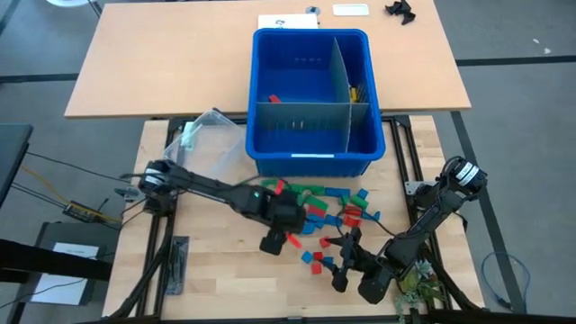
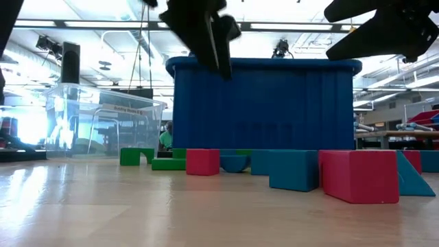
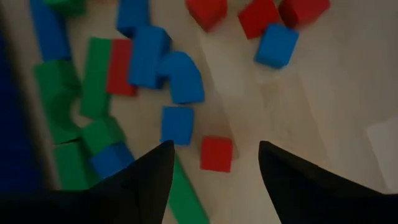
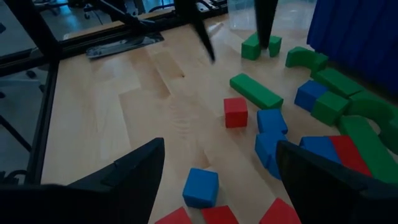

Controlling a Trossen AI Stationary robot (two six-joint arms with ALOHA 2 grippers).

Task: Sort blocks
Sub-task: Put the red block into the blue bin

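Observation:
Red, blue and green blocks (image 1: 333, 202) lie scattered flat on the wooden table in front of the blue bin (image 1: 315, 162). My left gripper (image 1: 274, 241) hangs open above the table at the pile's near-left edge, pointing steeply down. A small red cube (image 3: 216, 154) lies on the wood below and between its fingers, untouched. The same cube (image 4: 235, 112) shows in the right wrist view. My right gripper (image 1: 342, 261) stands open near the table's front, facing the pile, with a blue cube (image 4: 200, 186) on the wood before it.
The bin has dividers and holds a red block (image 1: 273, 97) and yellow pieces (image 1: 354, 90). A clear plastic tub (image 1: 207, 135) stands left of the bin. Bare wood lies left of the pile (image 1: 207, 243). The two arms are close at the table's front middle.

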